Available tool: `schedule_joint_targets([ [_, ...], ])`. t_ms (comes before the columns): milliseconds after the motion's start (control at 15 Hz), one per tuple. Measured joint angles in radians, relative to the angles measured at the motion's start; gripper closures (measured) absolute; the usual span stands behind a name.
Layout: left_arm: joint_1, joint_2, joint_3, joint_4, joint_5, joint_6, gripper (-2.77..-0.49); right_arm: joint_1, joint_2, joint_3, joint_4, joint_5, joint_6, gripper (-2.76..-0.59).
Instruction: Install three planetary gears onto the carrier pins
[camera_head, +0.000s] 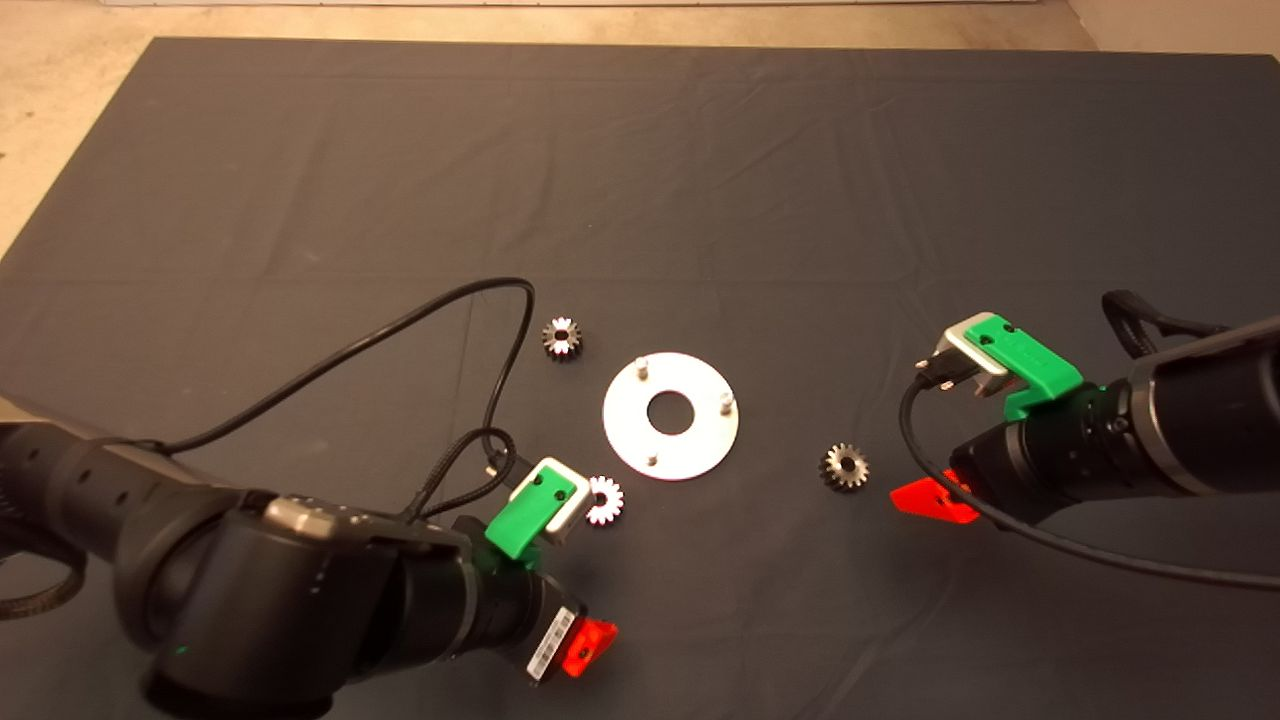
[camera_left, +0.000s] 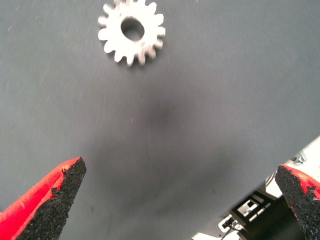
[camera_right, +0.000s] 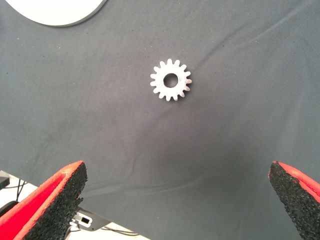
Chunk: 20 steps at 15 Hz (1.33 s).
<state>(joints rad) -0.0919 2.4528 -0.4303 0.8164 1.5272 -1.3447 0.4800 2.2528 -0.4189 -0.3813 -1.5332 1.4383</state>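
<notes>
The shiny round disc (camera_head: 700, 445) lies mid-mat with its three carrier pins (camera_head: 643, 367) bare. Three planetary gears lie flat on the mat around it: one at the far left of the disc (camera_head: 562, 338), one near its front left (camera_head: 604, 500), one to its right (camera_head: 845, 466). My left gripper (camera_left: 180, 200) is open above the mat, short of the front-left gear (camera_left: 132, 31); one of its red fingers (camera_head: 590, 645) shows from above. My right gripper (camera_right: 175, 200) is open too, with the right gear (camera_right: 171, 80) ahead of its fingers (camera_head: 935, 500). Neither holds anything.
Black cables (camera_head: 420, 320) loop over the mat from the left arm, close to the far-left gear. The disc's edge (camera_right: 55, 17) shows in the right wrist view. Bare floor (camera_head: 80, 120) lies beyond the mat's far left edge.
</notes>
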Motion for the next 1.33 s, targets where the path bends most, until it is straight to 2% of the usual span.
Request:
schedule_joint_targets([
  [333,-0.002,0.087,-0.134,0.000,0.000,0.076,-2.77,0.001,-0.003,0.000,0.006,0.000,0.000,-2.73],
  [533,-0.028,0.121,-0.160,0.000,0.000,0.096,-2.77,0.002,-0.007,0.000,0.008,0.001,0.000,-2.73],
  [800,-0.068,0.133,-0.173,-0.010,0.000,0.116,-2.77,0.002,-0.009,0.000,0.009,0.000,0.000,-2.73],
  [1067,-0.075,0.138,-0.185,-0.028,-0.001,0.132,-2.77,0.002,-0.019,0.000,0.009,0.000,0.000,-2.73],
  [1333,-0.083,0.138,-0.191,-0.031,0.000,0.162,-2.77,0.002,-0.039,0.001,0.009,0.000,0.000,-2.73],
])
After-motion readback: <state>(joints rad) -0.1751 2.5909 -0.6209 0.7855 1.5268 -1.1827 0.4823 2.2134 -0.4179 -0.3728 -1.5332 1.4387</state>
